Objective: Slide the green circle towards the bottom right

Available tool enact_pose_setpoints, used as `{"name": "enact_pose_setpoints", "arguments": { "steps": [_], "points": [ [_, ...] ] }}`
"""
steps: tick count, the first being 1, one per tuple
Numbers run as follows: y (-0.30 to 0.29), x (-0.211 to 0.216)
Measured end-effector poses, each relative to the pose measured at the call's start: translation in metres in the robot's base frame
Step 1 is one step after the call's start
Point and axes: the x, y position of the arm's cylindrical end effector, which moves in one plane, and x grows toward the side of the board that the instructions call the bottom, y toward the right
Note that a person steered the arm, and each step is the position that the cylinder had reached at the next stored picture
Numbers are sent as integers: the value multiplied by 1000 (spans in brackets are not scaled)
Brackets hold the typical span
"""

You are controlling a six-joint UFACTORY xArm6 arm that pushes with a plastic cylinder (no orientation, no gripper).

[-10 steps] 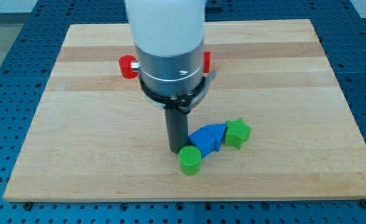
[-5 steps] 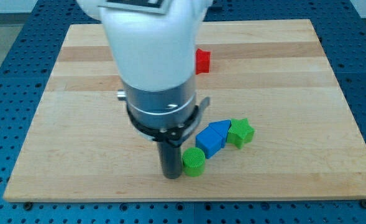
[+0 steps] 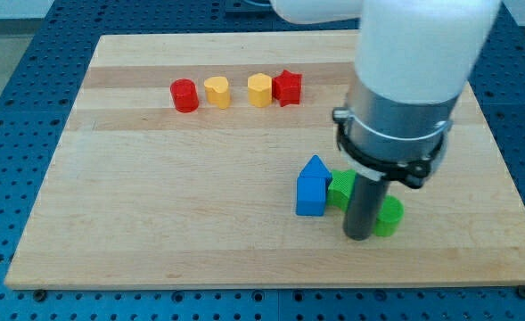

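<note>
White arm casing, grey collar, dark rod

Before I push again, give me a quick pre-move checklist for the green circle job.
1. My tip against the green circle: ok, it stands at the circle's left side.
2. Push side suits a bottom-right slide: ok for rightward; the downward part cannot tell.
3. Board left toward the bottom right corner: ok, bare wood lies there.
4. Green star free of the push: cannot tell, the rod hides part of it.
5. Blue block out of the path: ok, it sits left of my tip.
</note>
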Motion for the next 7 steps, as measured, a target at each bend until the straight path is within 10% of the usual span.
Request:
{"name": "enact_pose_setpoints", "arguments": {
  "steps": [7],
  "points": [
    [43,-49]
  ]
}}
